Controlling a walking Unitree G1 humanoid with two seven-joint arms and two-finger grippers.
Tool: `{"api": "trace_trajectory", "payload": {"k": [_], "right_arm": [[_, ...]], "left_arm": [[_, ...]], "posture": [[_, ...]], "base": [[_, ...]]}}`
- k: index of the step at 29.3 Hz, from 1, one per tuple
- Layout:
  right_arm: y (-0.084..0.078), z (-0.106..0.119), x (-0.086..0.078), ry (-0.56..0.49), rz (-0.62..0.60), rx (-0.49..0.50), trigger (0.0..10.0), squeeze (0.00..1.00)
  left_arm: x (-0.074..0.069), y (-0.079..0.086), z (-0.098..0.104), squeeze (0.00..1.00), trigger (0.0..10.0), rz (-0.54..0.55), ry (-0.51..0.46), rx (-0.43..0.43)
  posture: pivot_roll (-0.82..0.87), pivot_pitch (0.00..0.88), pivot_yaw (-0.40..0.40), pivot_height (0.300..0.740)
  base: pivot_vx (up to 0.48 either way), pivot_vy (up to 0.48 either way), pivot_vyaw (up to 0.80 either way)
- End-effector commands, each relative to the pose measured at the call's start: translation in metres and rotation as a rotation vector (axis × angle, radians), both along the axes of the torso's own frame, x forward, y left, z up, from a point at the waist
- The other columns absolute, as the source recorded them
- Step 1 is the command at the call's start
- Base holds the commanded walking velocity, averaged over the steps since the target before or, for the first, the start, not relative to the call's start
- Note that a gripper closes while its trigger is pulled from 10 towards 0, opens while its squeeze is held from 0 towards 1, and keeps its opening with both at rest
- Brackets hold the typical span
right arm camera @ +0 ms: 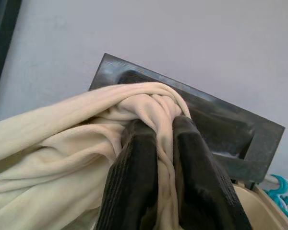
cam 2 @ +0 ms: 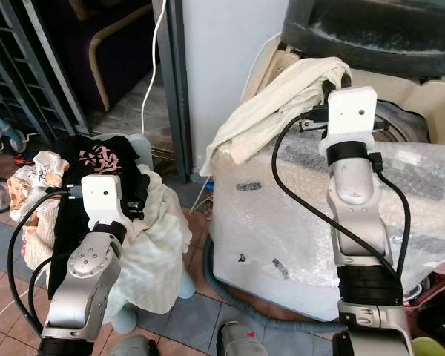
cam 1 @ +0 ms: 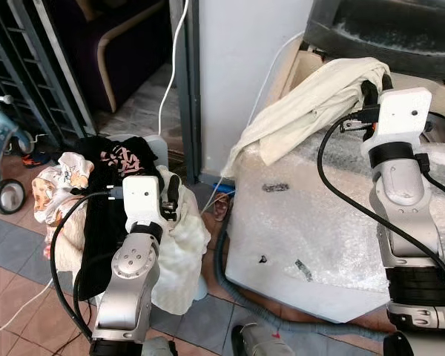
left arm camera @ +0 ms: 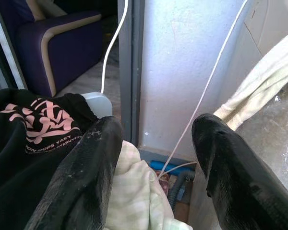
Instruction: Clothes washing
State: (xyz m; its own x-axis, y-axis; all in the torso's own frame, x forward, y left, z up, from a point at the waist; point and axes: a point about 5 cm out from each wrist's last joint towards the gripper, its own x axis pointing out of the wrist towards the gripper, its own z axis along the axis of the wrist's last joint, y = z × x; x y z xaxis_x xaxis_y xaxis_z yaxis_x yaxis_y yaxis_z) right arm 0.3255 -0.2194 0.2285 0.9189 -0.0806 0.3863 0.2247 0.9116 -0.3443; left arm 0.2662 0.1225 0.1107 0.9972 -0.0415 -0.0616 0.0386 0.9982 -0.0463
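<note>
A cream garment (cam 1: 311,111) hangs over the top corner of the bubble-wrapped washing machine (cam 1: 311,222). My right gripper (right arm camera: 164,143) is shut on a bunched fold of that cream garment (right arm camera: 77,148), raised in front of the machine's dark lid (right arm camera: 221,129). At the left a pile of laundry (cam 1: 96,193) holds a black shirt with pink print (left arm camera: 33,129) and a pale checked cloth (left arm camera: 134,201). My left gripper (left arm camera: 153,158) stands open just above this pile, its black fingers (left arm camera: 86,172) apart with nothing between them.
A grey pillar and white wall (cam 1: 237,67) stand between the pile and the machine, with a white cord (cam 1: 170,67) running down. A child's tricycle (cam 1: 4,159) and metal grille are at far left. A grey hose (cam 1: 259,311) lies on the tiled floor.
</note>
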Motion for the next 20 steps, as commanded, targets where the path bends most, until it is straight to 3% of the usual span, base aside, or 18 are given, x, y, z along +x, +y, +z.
{"api": "trace_trajectory", "payload": {"k": [1, 4, 9, 12, 14, 15, 20], "right_arm": [[-0.01, 0.006, 0.006, -0.002, -0.053, 0.012, 10.0, 0.0], [-0.027, -0.008, 0.023, 0.122, -0.137, 0.106, 10.0, 0.0], [-0.037, -0.005, 0.04, 0.173, -0.158, 0.122, 10.0, 0.0], [-0.043, 0.003, 0.05, 0.181, -0.157, 0.14, 10.0, 0.0], [-0.046, 0.027, 0.063, 0.16, -0.126, 0.137, 10.0, 0.0], [-0.046, 0.027, 0.063, 0.16, -0.126, 0.137, 10.0, 0.0], [-0.035, 0.049, 0.073, 0.116, -0.069, 0.106, 10.0, 0.0]], "left_arm": [[0.0, 0.001, 0.004, 0.0, 10.0, 0.0, -0.019, -0.004], [0.0, 0.002, 0.005, 0.0, 10.0, -0.012, -0.032, -0.011], [0.001, 0.004, 0.006, 0.0, 10.0, -0.01, -0.031, -0.014], [0.0, 0.004, 0.006, 0.0, 10.0, -0.014, -0.032, -0.012], [-0.001, 0.004, 0.008, 0.0, 10.0, -0.025, -0.047, -0.013], [-0.001, 0.004, 0.008, 0.0, 10.0, -0.025, -0.047, -0.013], [-0.006, 0.006, 0.007, 0.0, 10.0, -0.013, -0.044, -0.014]], "posture": [[0.01, 0.064, -0.006, 0.74], [0.01, 0.068, 0.001, 0.74], [0.01, 0.074, 0.005, 0.74], [0.01, 0.075, 0.005, 0.74], [0.03, 0.082, -0.002, 0.74], [0.03, 0.082, -0.002, 0.74], [0.04, 0.09, -0.009, 0.74]], "base": [[0.0, 0.0, -0.8], [0.0, 0.0, -0.53], [0.0, 0.0, 0.0], [0.0, 0.0, 0.0], [0.0, 0.0, 0.0], [0.0, 0.0, 0.0], [0.252, 0.0, 0.0]]}}
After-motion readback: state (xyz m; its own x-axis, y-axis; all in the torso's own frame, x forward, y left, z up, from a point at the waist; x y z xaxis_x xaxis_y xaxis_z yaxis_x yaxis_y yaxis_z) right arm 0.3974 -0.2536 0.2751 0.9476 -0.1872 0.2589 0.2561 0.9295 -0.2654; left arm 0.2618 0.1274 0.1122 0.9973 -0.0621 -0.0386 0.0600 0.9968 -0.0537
